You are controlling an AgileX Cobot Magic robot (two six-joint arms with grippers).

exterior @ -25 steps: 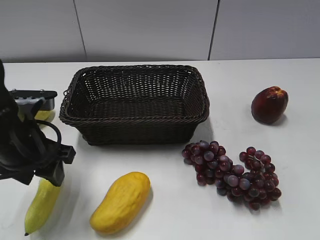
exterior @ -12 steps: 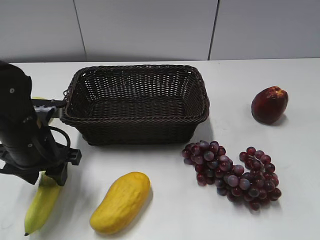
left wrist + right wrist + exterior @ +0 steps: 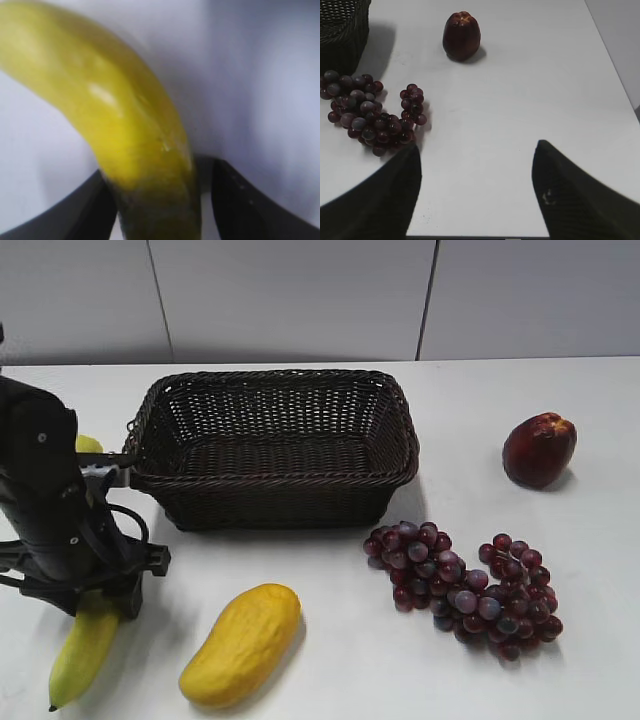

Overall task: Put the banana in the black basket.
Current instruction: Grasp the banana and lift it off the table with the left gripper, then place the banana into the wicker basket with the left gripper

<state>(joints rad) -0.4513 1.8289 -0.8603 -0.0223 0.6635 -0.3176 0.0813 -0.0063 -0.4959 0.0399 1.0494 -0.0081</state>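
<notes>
The banana (image 3: 82, 650) lies on the white table at the front left, dark tip toward the front. It fills the left wrist view (image 3: 120, 125). My left gripper (image 3: 100, 598) is down over the banana's upper end, with one finger on each side (image 3: 157, 200). The left finger is against the fruit and a gap shows at the right finger, so the gripper is open. The black basket (image 3: 270, 480) stands empty behind and to the right of it. My right gripper (image 3: 477, 165) is open and empty above bare table and is out of the exterior view.
A mango (image 3: 242, 644) lies right of the banana. A lemon (image 3: 88, 444) peeks out behind my left arm. Purple grapes (image 3: 465, 590) (image 3: 370, 115) and a dark red fruit (image 3: 539, 449) (image 3: 462, 36) lie on the right half.
My left arm has shifted right and lowered onto the banana's upper end. The banana and the other fruit have not moved.
</notes>
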